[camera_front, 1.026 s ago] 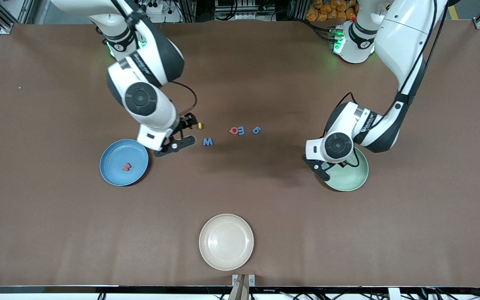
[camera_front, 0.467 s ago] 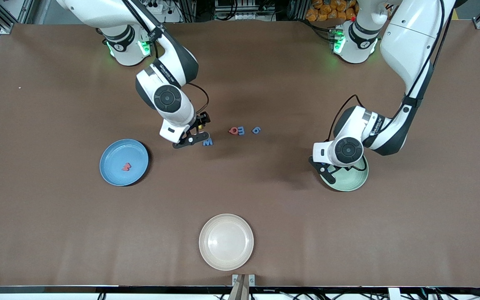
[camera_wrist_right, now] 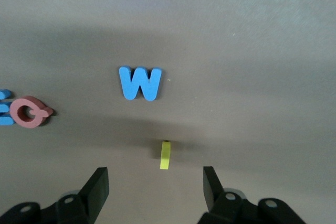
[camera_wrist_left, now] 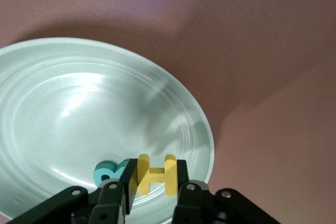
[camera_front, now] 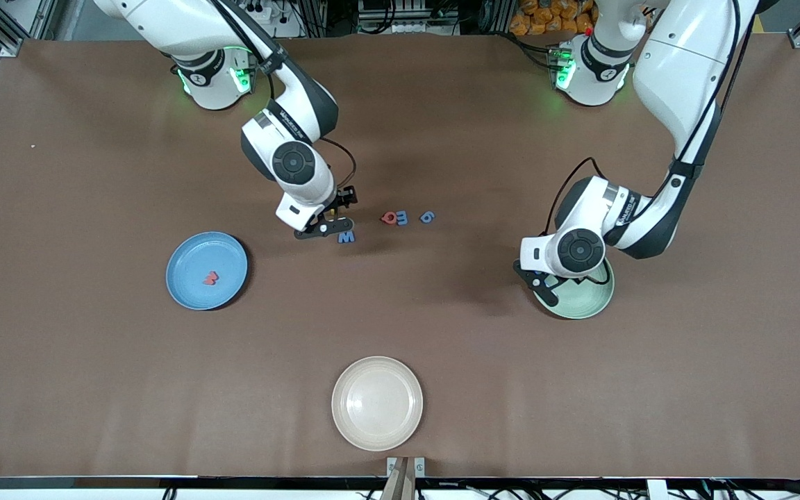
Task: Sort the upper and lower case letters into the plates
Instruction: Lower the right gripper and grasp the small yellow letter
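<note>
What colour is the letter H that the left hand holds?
Yellow. The letter H shows best in the left wrist view, held in the left hand over the mint green plate.

— What colours have I got on screen?
— Brown table [camera_front: 94, 389]. A matte blue plate [camera_front: 192, 290] with a red letter [camera_front: 211, 278] in it, a mint green plate [camera_wrist_left: 68, 108], a cream plate [camera_front: 377, 403].
— And the loose letters?
— I see a blue W [camera_wrist_right: 139, 83], a red Q [camera_wrist_right: 32, 112], a yellow H [camera_wrist_left: 156, 174], a teal letter [camera_wrist_left: 107, 172].

- The left gripper [camera_wrist_left: 152, 195] has its fingers [camera_wrist_left: 113, 198] closed on a yellow H [camera_wrist_left: 156, 174].
- It is over the mint plate [camera_wrist_left: 79, 108].
- A teal letter [camera_wrist_left: 107, 171] lies in the plate near the rim.
- The plate stands on the brown bench [camera_wrist_left: 262, 51].
</note>
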### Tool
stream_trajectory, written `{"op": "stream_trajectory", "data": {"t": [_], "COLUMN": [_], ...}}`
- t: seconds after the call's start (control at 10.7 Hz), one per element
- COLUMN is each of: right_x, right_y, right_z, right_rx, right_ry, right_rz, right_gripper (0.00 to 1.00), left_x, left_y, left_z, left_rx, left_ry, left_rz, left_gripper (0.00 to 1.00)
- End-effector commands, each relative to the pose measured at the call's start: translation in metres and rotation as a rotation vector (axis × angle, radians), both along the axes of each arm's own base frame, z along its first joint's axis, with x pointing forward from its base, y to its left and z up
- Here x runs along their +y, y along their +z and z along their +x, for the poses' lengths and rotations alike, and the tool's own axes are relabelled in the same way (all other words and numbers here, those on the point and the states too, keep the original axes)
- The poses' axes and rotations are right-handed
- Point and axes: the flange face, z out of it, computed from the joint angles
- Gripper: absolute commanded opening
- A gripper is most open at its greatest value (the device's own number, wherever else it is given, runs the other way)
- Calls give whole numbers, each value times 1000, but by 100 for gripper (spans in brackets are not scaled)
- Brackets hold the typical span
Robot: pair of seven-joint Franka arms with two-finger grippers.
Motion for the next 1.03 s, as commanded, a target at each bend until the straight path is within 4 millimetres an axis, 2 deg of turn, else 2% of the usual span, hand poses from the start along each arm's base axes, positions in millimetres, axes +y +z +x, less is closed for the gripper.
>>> {"op": "stream_trajectory", "data": {"t": [0.0,0.09,0.19,0.28,0.47,0.56,0.65,0.75,0.84,0.93], "right_x": [4,3,2,1,1,0,0,-1,-1,-1], "right_y": [-18,-23,-27,-31,-38,-39,-42,-44,-46,-48], "right_z": [-6,-9,-12,-15,-18,-19,-20,-20,-21,-21], "right_rx": [-6,-11,-16,-23,-27,-26,-26,-29,-28,-29], "right_ry": [-12,-1,-4,-4,-4,-2,5,8,6,12], "right_rz": [-28,-31,-28,-19,-11,-13,-16,-22,-28,-31], "right_gripper": [76,76,76,75,72,69,65,61,58,54], "left_x": [-7,-8,-8,-8,-11,-15,-15,-21,-26,-31], "left_y": [2,4,5,6,7,5,5,6,7,10], "left_z": [0,1,2,3,4,3,3,1,-1,1], "left_rx": [-7,-11,-14,-15,-18,-16,-17,-20,-23,-33], "left_ry": [-6,-6,-4,-4,-8,-13,-15,-21,-26,-9], "left_rz": [-5,-7,-9,-9,-11,-11,-10,-8,-8,-9], "left_gripper": [7,19,21,31,38,51,68,79,95,95]}}
